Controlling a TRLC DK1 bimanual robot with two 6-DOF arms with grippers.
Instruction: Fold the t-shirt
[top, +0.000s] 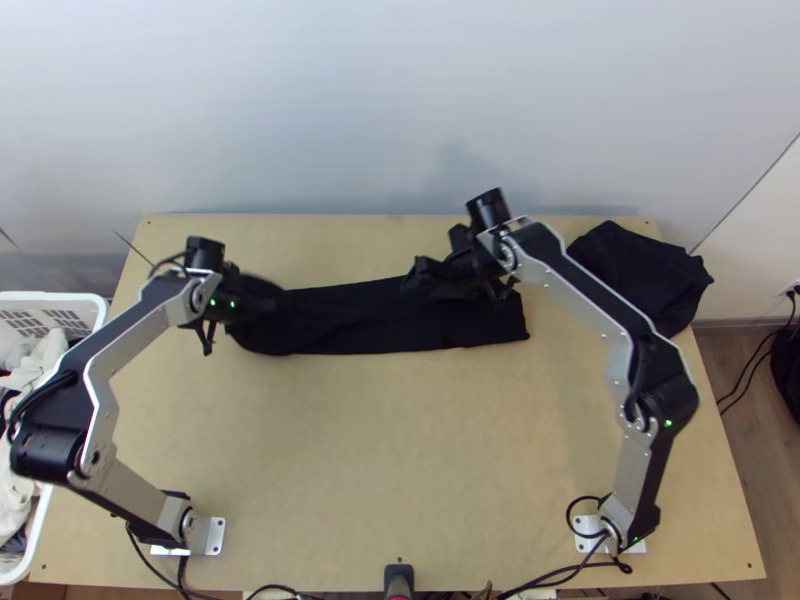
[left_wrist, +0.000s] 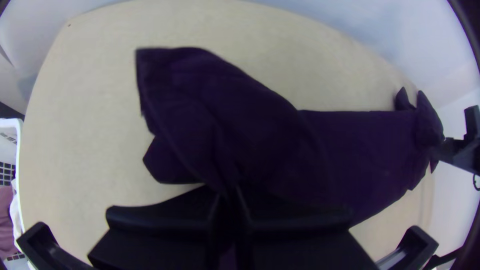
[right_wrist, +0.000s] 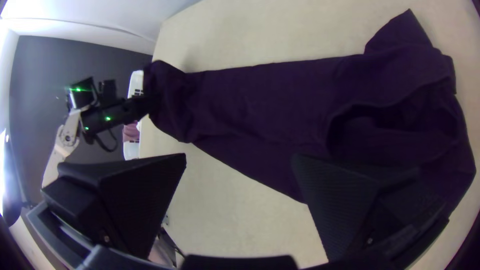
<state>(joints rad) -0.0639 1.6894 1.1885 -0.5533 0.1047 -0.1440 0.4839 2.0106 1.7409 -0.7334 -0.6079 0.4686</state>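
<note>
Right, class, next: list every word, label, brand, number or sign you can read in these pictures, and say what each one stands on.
There are none that I can read: no lettering shows on the dark t-shirt, the table or the white basket.
Any small marking on the left arm or right arm is too small to read.

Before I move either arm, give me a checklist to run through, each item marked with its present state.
1. T-shirt drawn out into a long, narrow strip: ok.
2. Left gripper closed on the T-shirt: ok, it pinches one end.
3. Right gripper holding the other end: not ok, its fingers stand apart.
4. T-shirt smooth throughout: not ok, the end by the right gripper is rumpled.
5. Left gripper holding every layer: cannot tell.
6. Other dark cloth apart from the T-shirt: ok, it lies at the table's far right corner.
</note>
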